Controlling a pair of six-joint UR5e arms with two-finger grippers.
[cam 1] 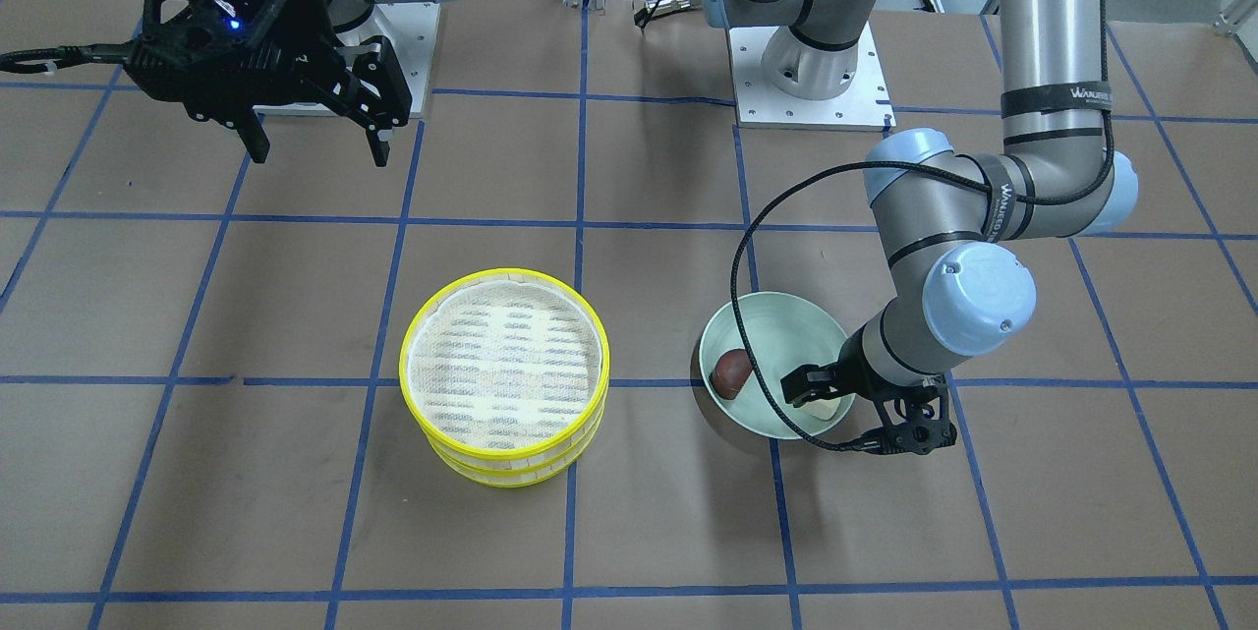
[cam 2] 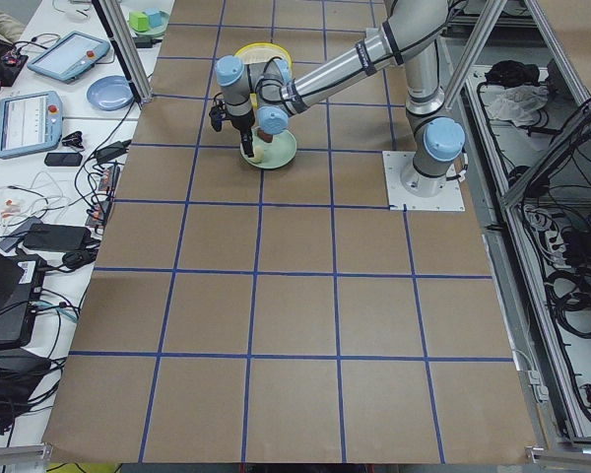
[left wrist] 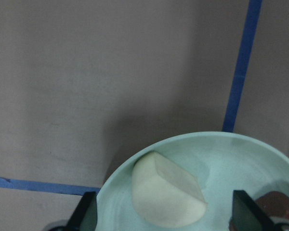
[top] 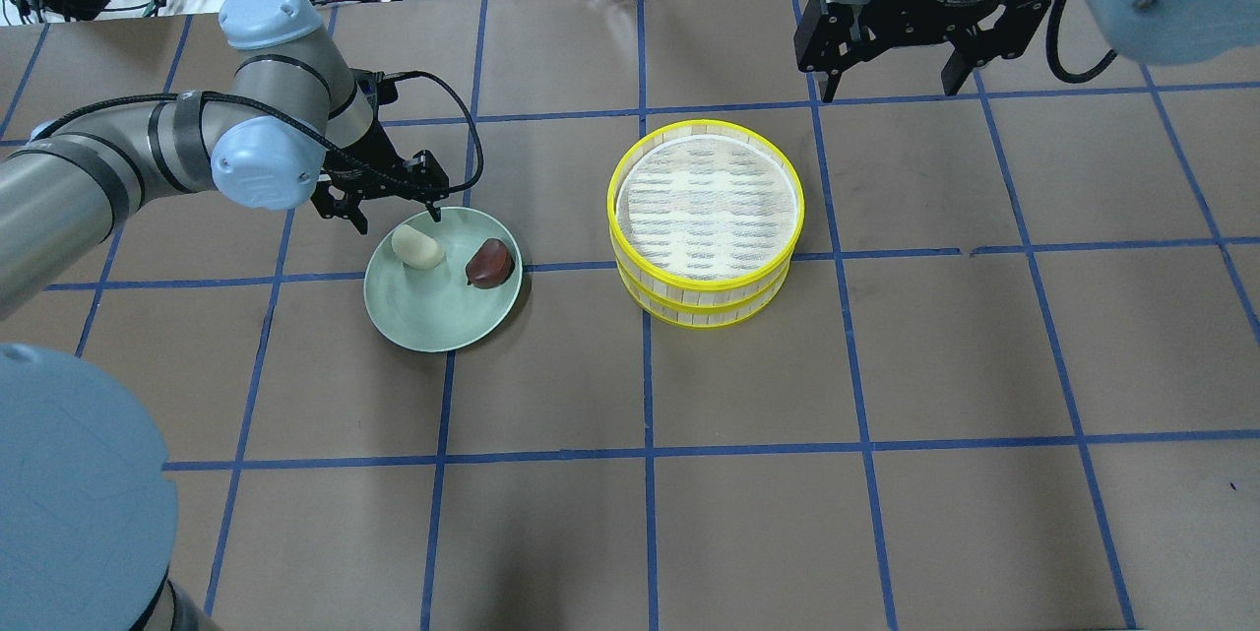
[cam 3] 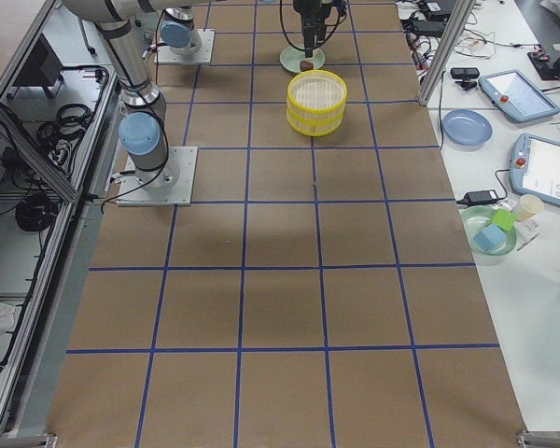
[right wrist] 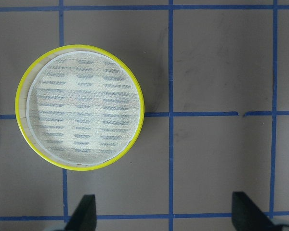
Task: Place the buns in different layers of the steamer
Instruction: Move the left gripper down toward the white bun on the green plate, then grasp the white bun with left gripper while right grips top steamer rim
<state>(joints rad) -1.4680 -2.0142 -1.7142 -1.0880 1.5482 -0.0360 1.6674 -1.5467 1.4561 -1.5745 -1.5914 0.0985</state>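
From across the counter [cam 1: 629,512], the left hand [cam 1: 835,401] hangs low over the pale green plate [cam 1: 776,311], spread wide and holding nothing. The cream bun [cam 1: 829,408] sits under it, close to the rim. I'd worry that a finger catches that rim and tips the plate.

From overhead, the brown bun [top: 489,263] lies just beside the cream one. The stacked steamer [top: 704,301] stands well apart, with the right hand [top: 891,92] open and empty beyond it.

At the left wrist, the bun lies between the fingers [left wrist: 88,214], untouched. Its sloped face might squirt out under a squeeze.

At the right wrist, the top mesh is bare.
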